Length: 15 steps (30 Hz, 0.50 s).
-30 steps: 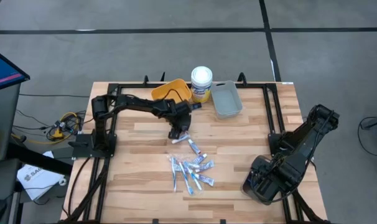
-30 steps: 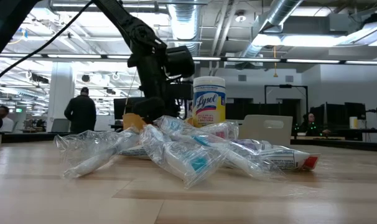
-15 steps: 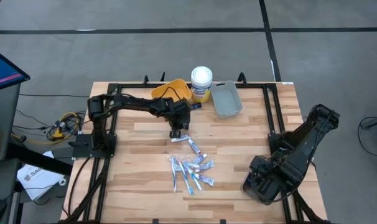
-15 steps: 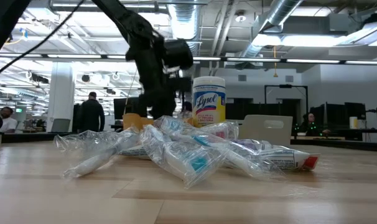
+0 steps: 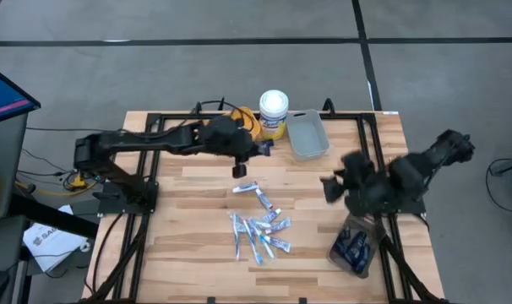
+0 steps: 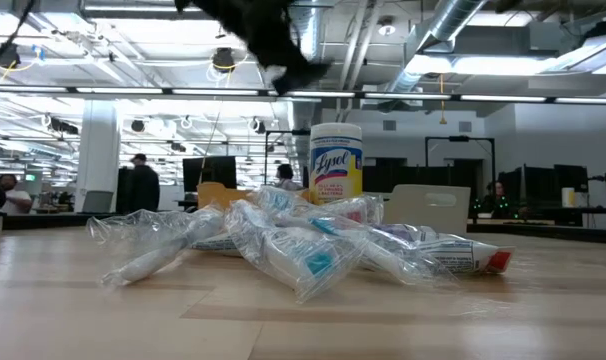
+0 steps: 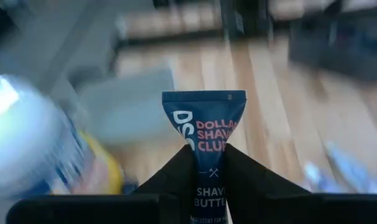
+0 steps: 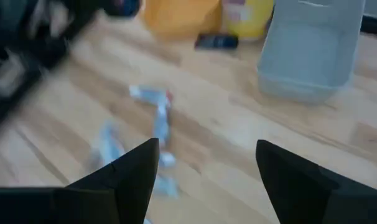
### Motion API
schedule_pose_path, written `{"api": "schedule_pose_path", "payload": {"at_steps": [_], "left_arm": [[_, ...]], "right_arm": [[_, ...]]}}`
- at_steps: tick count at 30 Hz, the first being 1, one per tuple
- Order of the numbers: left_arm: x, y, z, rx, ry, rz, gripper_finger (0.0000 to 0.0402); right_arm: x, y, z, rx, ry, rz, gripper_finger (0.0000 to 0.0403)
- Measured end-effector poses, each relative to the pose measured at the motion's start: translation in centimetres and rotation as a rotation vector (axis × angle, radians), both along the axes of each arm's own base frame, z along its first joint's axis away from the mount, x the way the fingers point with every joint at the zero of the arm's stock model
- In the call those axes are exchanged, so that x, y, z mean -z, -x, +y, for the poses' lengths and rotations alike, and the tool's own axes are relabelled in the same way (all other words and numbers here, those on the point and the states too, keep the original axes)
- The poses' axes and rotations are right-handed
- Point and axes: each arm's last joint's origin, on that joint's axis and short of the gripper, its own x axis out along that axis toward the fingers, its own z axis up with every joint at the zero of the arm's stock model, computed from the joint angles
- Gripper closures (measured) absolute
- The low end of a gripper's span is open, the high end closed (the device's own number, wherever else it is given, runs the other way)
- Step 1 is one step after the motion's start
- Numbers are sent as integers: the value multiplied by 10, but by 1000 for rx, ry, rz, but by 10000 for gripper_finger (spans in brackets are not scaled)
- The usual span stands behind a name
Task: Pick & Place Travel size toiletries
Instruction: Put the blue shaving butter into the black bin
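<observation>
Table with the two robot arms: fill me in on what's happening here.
The left hand is shut on a navy shave butter tube, held in the air near the yellow bin and the wipes canister at the back of the table. A pile of wrapped toiletries lies mid-table, with another navy tube beside the grey tray. The right hand is open and empty, in the air over the table's right side.
</observation>
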Motion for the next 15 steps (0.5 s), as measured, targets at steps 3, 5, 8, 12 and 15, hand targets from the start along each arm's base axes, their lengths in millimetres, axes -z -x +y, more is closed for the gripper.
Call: {"api": "schedule_pose_path", "payload": {"at_steps": [3,5,8,12,15], "left_arm": [[-22,4,-12,-2,-71,-123,335],[-29,7,-18,-7,-89,-158,335],[-37,7,-24,2,-100,-218,335],[-38,6,-29,11,-102,-232,335],[-38,5,-31,17,-102,-235,335]], "right_arm": [[-14,-9,-22,46,-28,-132,143],[-23,-20,-33,22,-24,-207,143],[-35,-38,-49,-43,-10,-300,143],[-36,-69,-67,-119,1,-354,143],[-29,-88,-80,-160,-31,-361,143]]}}
